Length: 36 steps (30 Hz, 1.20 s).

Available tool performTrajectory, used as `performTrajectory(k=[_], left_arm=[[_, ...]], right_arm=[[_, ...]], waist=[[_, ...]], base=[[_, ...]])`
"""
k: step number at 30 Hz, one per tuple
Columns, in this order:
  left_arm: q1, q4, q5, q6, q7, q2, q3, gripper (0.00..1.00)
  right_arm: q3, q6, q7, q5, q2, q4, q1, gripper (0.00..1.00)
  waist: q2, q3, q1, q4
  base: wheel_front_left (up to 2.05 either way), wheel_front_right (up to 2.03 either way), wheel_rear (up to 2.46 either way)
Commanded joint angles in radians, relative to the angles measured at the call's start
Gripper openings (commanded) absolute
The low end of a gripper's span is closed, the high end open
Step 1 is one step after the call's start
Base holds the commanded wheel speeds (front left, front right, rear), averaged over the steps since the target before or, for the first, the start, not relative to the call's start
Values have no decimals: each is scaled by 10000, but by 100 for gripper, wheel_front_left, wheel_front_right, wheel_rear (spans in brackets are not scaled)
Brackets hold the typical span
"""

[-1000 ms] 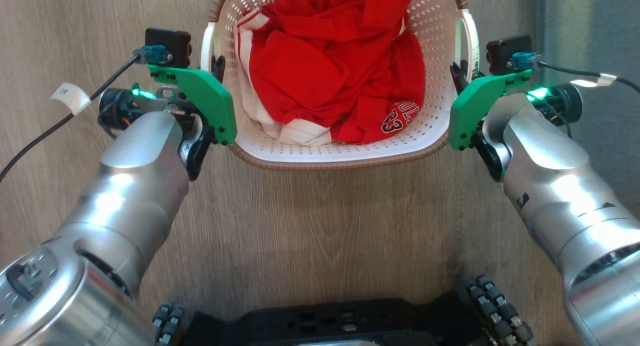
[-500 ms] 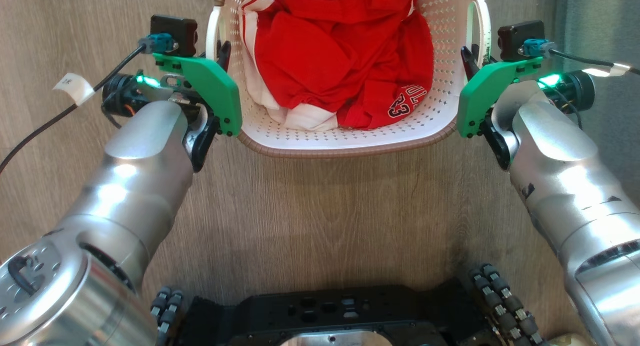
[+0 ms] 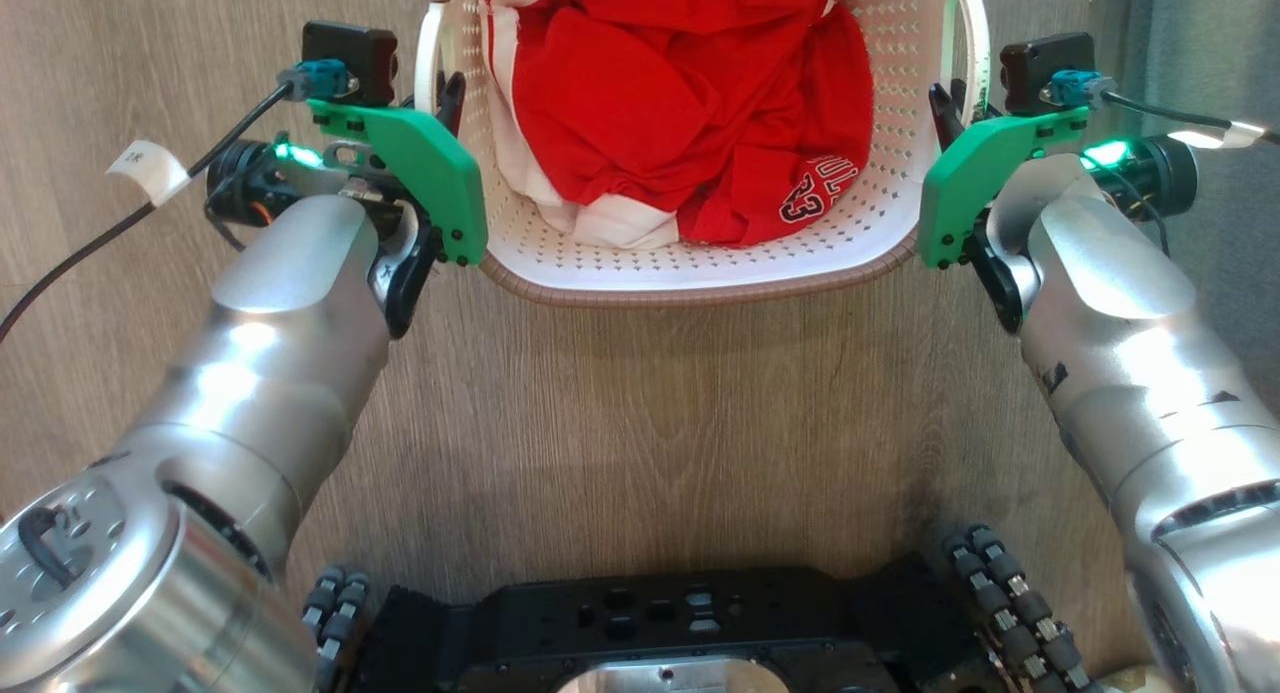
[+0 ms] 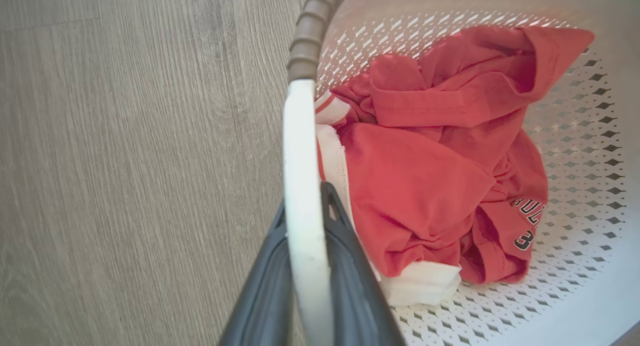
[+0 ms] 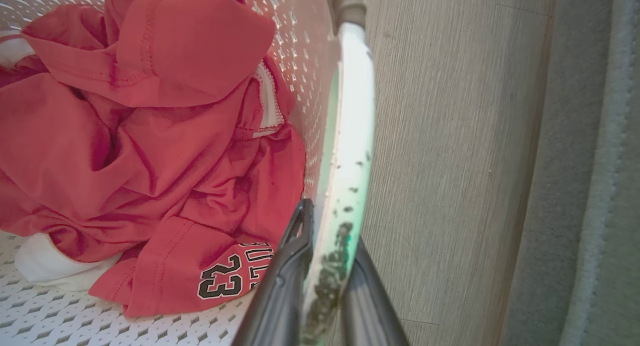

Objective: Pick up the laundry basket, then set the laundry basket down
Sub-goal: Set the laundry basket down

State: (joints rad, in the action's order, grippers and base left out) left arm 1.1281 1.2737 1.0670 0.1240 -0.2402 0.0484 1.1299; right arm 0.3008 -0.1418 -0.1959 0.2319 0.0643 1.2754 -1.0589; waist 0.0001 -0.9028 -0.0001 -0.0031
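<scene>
At the far middle of the scene, between the 2 arms: the laundry basket (image 3: 690, 295), loaded with a crumpled red jersey (image 3: 690, 103). Held by its 2 white side handles. Probably resting on the wood floor (image 3: 640, 423), though hard to confirm.

On the left, clamped by the left tool (image 4: 304, 206), fingers pinched nearly closed around the left handle (image 4: 299, 151), 1 finger on each side. On the right, gripped likewise by the right tool (image 5: 332, 226), drawn in tight on the right handle (image 5: 352, 111), scuffed with dark specks. Likely just set down, with the letting go not yet done.

Risks from here:
- Slipping of the thin, smooth handles through narrow fingers, with any easing of grip.
- Tilting, and spilling the jersey, from raising 1 arm with its handle still gripped.
- Flexing or popping a handle, from pulling the arms apart.
</scene>
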Motion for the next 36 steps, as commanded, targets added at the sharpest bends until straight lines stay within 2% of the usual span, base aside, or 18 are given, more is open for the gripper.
performTrajectory(k=[1,10,11,12,16,23,28,36], left_arm=[[91,54,83,67,-43,350,21,0],[103,-17,235,67,-43,376,125,1],[134,2,221,67,-66,390,125,52],[141,9,199,67,-82,384,151,100],[137,-23,199,67,-128,347,208,100],[85,-99,283,67,-171,314,282,100],[-62,-97,449,67,-187,354,200,100],[-423,-122,604,37,-212,539,-392,100]], right_arm=[[-83,111,118,-219,112,153,463,0],[-782,111,70,-881,-63,153,471,0],[-832,111,-8,-939,-80,153,449,38],[-844,111,-71,-990,-96,153,434,100],[-697,111,-264,-964,-132,131,444,100],[229,111,-313,-95,-138,-198,622,100],[493,111,-385,159,-139,-172,673,100],[528,111,-631,359,-140,-243,1076,100]], waist=[[-1,-4,1,3],[-1,56,1,-18],[-1,66,1,-22],[-1,80,1,-23],[-1,151,1,5],[-1,318,1,47],[-1,606,1,22],[-1,1789,1,-3]], base=[[0,0,0],[0,0,0],[0,0,0],[0,0,0],[0,0,0],[0,0,0],[0,0,0],[0,0,0]])
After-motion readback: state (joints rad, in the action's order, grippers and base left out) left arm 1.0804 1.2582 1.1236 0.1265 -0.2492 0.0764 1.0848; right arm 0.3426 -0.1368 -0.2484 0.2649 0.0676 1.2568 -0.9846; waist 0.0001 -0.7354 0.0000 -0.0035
